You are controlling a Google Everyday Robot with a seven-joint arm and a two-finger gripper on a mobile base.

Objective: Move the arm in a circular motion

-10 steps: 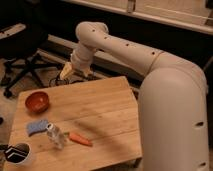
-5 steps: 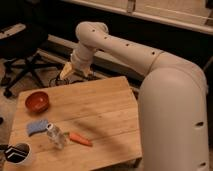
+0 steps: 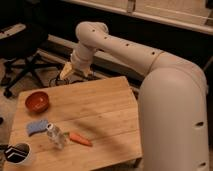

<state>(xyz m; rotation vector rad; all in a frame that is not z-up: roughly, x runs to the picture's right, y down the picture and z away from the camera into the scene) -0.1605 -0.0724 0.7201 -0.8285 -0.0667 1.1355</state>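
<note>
Arm [image 3: 170, 100] fills the right side. Its thick lower segment is cut off by the bottom edge, so what it stands on is out of sight. It reaches up and left to a bend above the far edge of the counter [image 3: 105, 107], then drops to the hand. The counter's near edge runs out of view. A dark chair [image 3: 22, 47] at back left sinks into shadow, and only its seat and legs show.

The hand [image 3: 67, 74] hangs by the middle of the counter's far edge, angled down and left. It is open.

On the counter's left side sit a red bowl [image 3: 37, 101], a blue sponge [image 3: 37, 127], a carrot [image 3: 80, 139] and a blurry clear bottle [image 3: 56, 136]. A cup [image 3: 17, 153] is almost wholly in view at the corner.

Compared with half a second ago, arm and hand look to be in the same spot, and nothing on the counter has shifted.
</note>
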